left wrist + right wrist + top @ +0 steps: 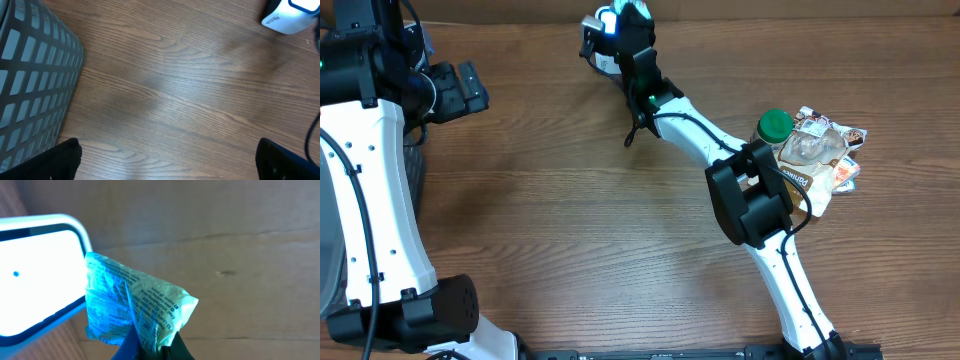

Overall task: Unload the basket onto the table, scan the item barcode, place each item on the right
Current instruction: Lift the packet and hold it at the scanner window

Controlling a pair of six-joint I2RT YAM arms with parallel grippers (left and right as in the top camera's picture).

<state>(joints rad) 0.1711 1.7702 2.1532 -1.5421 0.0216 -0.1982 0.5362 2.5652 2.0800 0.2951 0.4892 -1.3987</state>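
My right gripper (pixel 628 22) reaches to the far middle of the table and is shut on a small printed packet (pixel 136 304). The packet glows blue-green and stands right beside the lit white window of the scanner (pixel 35 280). From above, the scanner (pixel 598 36) is a white block with a blue glow, just left of the gripper. In the right wrist view my right gripper (pixel 152 347) pinches the packet's lower edge. My left gripper (pixel 470 88) hangs at the far left, open and empty. In its own view, my left gripper (pixel 170 162) has only bare wood between its fingertips (pixel 65 159).
A pile of items lies at the right: a green-capped bottle (pixel 775 125) and crinkled snack packets (pixel 822 150), next to the right arm's elbow. A grey mesh basket (pixel 30 75) stands at the left edge. The scanner's corner (pixel 290 12) shows in the left wrist view.
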